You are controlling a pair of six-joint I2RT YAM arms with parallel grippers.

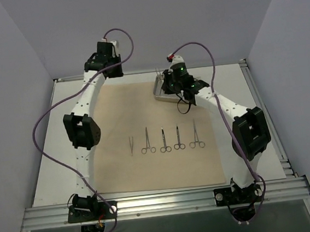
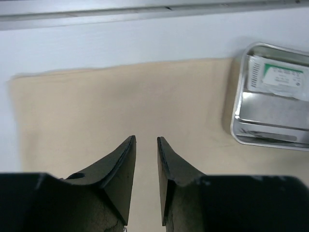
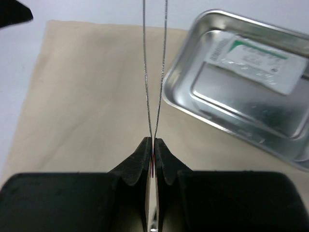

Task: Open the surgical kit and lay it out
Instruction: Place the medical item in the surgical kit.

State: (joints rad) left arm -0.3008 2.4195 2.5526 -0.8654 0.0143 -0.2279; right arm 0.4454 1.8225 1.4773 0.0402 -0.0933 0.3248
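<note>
Held tweezers (image 3: 153, 128): pinched at the joined end by the R claw (image 3: 153, 141), jaws fully closed on them, prongs pointing away from the wrist; they sit just beside the steel tray (image 3: 227, 94) at the far edge of the cloth (image 3: 87, 96); a white packet (image 3: 256, 63) lies in the tray. Cloth is flat & open on the bench (image 1: 49, 159); mid-cloth there's a row: laid tweezers (image 1: 131, 145), then four clamps (image 1: 164, 140), side by side, ring handles toward the arm bases. L claw (image 2: 146, 140) is partly open w/ nothing in it, over the cloth's far-left part, well apart from the row.

Step in hand, as I judge it: carry the held tweezers to the row & set them down. To do it well: keep the grip square so the thin prongs don't twist; swing clear of the tray rim; pick a free slot at one end of the row; match its line & direction; lower till flat on the cloth before opening; open slowly; lift straight off.

Views: R wrist cam alone shows the pinch & both prongs clearly; top cam shows them only as faint lines, but alone shows the row & both arms; L wrist cam alone shows the L claw's gap; it also shows the tray from the other side, poss. w/ more under the packet, can't tell.
</note>
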